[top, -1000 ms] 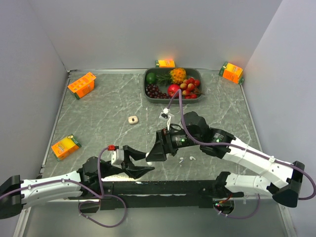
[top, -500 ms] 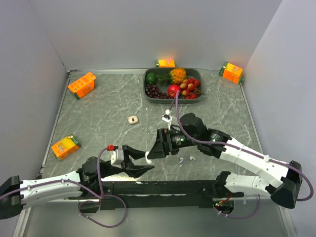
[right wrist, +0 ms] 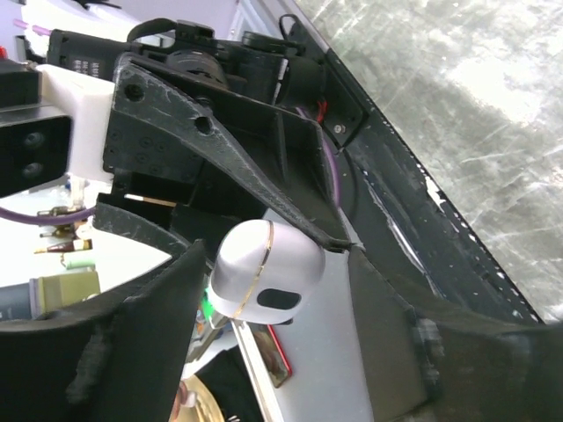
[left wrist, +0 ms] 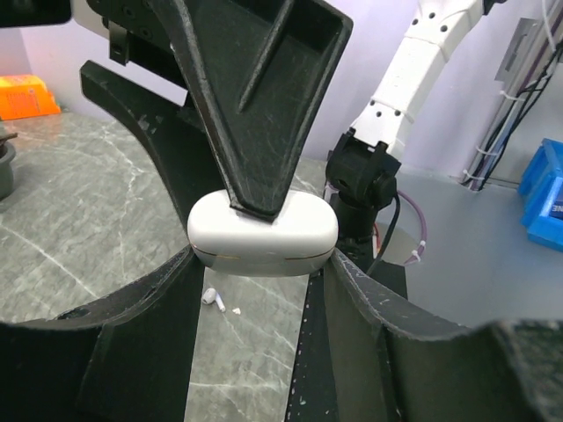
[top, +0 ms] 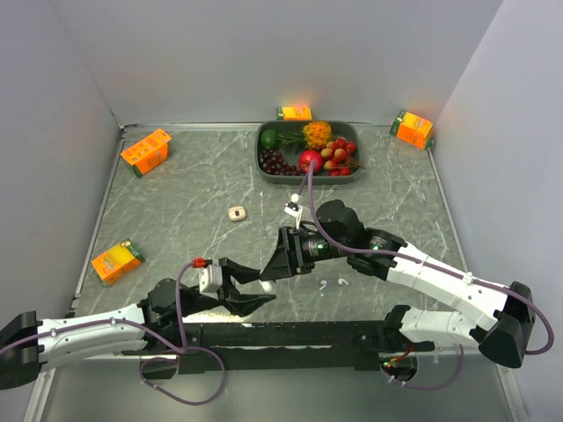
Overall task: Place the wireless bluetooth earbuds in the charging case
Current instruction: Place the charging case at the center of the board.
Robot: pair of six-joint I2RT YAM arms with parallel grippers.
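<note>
Four orange cartons, fruit tray, marble table

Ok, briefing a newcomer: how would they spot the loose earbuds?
From the fruit tray at the far edge, come nearer, just past the right arm. The earbuds are two tiny white bits lying on the marble; the bigger white case is held in the left gripper.

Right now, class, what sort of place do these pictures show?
Probably a robotics lab test cell: two robot arms bolted at the edge of a marble-patterned table, plain walls boxing it in, and props such as juice cartons and a fruit tray.
</note>
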